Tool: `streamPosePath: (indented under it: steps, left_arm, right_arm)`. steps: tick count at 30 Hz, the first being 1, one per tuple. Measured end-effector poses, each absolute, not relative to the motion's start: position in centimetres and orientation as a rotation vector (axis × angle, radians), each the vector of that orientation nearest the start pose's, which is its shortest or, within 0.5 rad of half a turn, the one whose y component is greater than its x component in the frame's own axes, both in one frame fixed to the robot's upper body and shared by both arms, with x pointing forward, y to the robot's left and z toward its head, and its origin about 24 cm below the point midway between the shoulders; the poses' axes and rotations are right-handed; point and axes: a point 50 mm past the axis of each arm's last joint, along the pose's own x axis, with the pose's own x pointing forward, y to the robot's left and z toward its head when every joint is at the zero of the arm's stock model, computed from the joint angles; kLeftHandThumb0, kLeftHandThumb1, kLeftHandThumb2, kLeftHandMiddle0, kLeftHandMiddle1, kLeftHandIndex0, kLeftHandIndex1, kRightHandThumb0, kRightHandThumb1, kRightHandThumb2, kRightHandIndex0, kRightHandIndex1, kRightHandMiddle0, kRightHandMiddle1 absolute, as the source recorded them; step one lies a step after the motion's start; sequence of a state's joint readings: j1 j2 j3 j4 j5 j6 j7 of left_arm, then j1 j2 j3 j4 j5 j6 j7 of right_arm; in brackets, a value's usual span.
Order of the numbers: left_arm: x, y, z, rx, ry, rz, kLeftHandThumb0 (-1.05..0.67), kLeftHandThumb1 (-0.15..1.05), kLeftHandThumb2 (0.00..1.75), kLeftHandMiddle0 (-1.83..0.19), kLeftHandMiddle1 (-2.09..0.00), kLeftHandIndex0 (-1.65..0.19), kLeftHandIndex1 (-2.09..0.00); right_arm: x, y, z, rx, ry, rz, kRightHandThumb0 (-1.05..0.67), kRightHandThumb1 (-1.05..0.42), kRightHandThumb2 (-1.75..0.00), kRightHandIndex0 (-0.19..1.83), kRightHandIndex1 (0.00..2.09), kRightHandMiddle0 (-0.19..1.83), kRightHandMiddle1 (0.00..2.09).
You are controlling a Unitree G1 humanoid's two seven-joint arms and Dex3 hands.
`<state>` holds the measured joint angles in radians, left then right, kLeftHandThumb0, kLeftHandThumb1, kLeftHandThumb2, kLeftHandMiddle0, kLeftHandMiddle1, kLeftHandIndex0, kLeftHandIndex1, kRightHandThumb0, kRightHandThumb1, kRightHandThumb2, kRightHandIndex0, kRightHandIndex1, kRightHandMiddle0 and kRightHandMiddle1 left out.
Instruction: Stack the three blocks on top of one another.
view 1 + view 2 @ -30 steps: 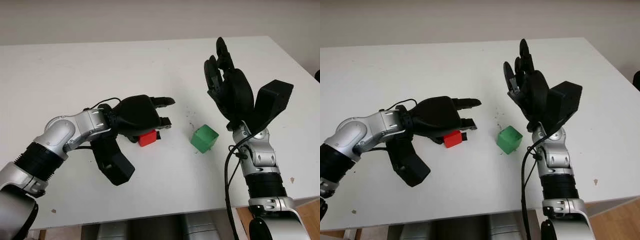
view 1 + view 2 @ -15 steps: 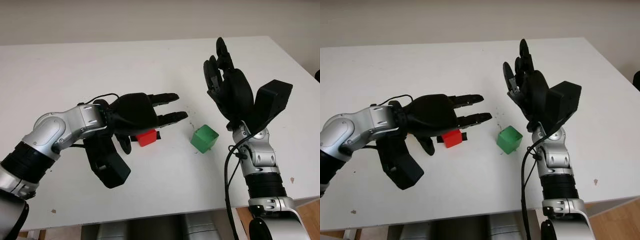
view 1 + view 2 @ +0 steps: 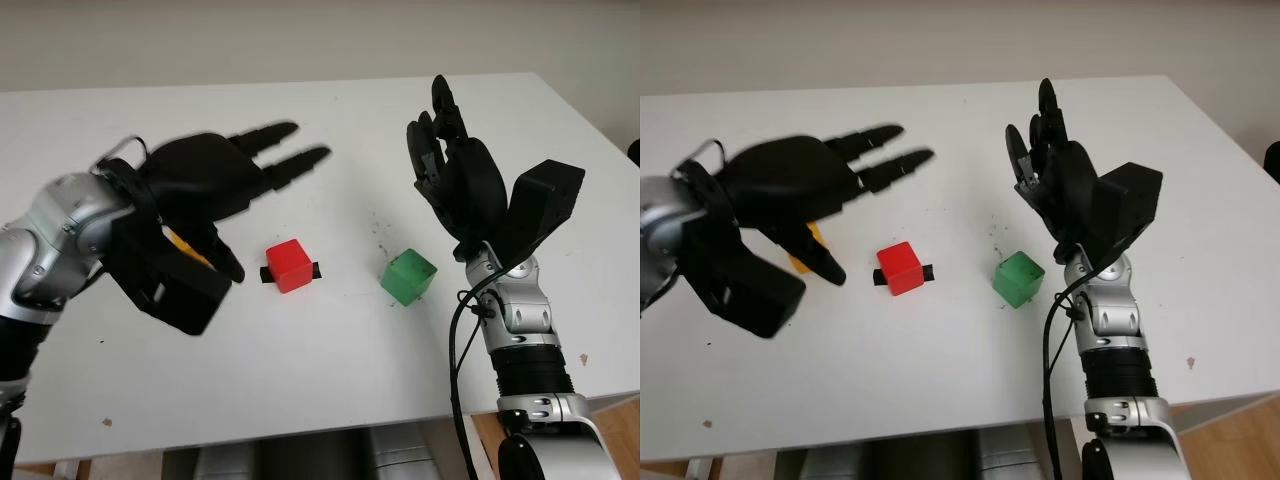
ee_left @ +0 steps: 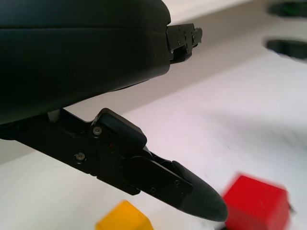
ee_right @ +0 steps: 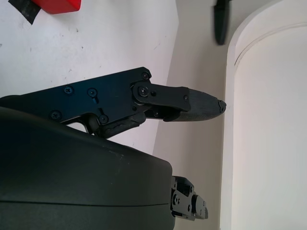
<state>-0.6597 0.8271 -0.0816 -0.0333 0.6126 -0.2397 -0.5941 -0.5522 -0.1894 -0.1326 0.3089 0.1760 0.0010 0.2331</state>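
Vs half a sec ago: left hand (image 3: 205, 185) has lifted off and pulled back toward the left side of the desk (image 3: 330, 130), away from the red block (image 3: 289, 265), which it was hovering right over before; block itself hasn't shifted, sits on the desk on a bit of black tape (image 3: 266, 274), now fully uncovered. Yellow block (image 3: 812, 240) now peeks out beneath the left hand, mostly hidden by palm and thumb; in left wrist view it sits on the desk just beside the red one, w/ a gap between. Green block (image 3: 408, 276) is in the same spot, on the desk right of the red block, near the right arm, apart from both others. No blocks stacked yet, all 3 separate on the desk. Left hand's fingers (image 3: 283, 160) are released, stretched out straight, pointing toward the far right, holding nothing & touching no block; hand is above the desk, blurred by motion. Right hand (image 3: 455, 170) unchanged: raised above the desk past the green block, fingers (image 3: 440, 105) extended upward, released, nothing in it. Right wrist view: thumb (image 5: 192, 104) stands clear of the palm shell, red block (image 5: 56, 5) at the edge.
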Motion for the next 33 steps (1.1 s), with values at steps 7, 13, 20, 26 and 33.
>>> streamPosePath:
  steps: [7, 13, 20, 26, 33]
  left_arm:
    - [31.4, 23.8, 24.9, 1.544, -0.237, -0.201, -0.88, 1.01, 0.07, 0.19, 0.0, 0.1, -0.06]
    - [31.1, 24.9, 23.5, 1.507, -0.1, -0.138, -0.91, 1.0, 0.06, 0.16, -0.04, 0.03, -0.08]
    - [30.9, 25.3, 22.9, 1.519, -0.004, -0.154, -0.89, 1.01, 0.06, 0.14, -0.05, 0.0, -0.08]
    - [31.1, 25.1, 22.1, 1.586, 0.068, -0.146, -0.92, 1.04, 0.06, 0.12, -0.06, -0.02, -0.07]
    - [31.2, 24.0, 20.6, 1.628, 0.124, -0.171, -0.99, 1.05, 0.13, 0.12, -0.06, -0.03, -0.07]
  right_arm:
    - [34.9, -17.2, 14.0, 0.006, -0.249, 0.207, -0.62, -1.05, -0.48, -0.19, 0.0, -0.19, 0.0]
    - [35.0, -17.1, 13.9, 0.012, -0.246, 0.219, -0.61, -1.05, -0.48, -0.19, 0.0, -0.19, 0.0]
    - [35.0, -17.1, 14.0, 0.012, -0.247, 0.222, -0.62, -1.05, -0.48, -0.19, 0.0, -0.19, 0.0]
    - [35.0, -17.1, 14.0, 0.013, -0.247, 0.222, -0.62, -1.05, -0.49, -0.19, 0.0, -0.19, 0.0]
    - [35.1, -17.1, 14.1, 0.012, -0.251, 0.214, -0.62, -1.05, -0.48, -0.19, 0.0, -0.19, 0.0]
